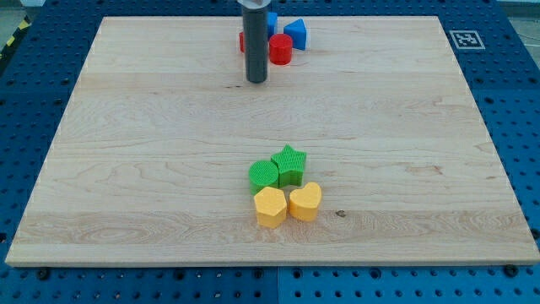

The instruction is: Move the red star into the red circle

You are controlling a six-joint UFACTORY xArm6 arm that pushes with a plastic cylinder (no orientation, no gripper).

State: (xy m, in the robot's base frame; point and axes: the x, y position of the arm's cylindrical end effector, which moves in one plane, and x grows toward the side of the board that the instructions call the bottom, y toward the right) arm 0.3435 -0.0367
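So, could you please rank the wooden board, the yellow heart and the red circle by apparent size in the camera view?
1. wooden board, by far the largest.
2. yellow heart.
3. red circle.
The heart sits nearer the view's bottom, perhaps nearer the camera, so ranks 2 and 3 are unsure.

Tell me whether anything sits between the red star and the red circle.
Nothing visible does. The red star is mostly hidden behind my rod, and the red circle sits just to its right. My tip rests below both.

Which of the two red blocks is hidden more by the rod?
The red star, left of the rod, shows only a sliver. The red circle on its right is nearly whole. My tip sits just below both.
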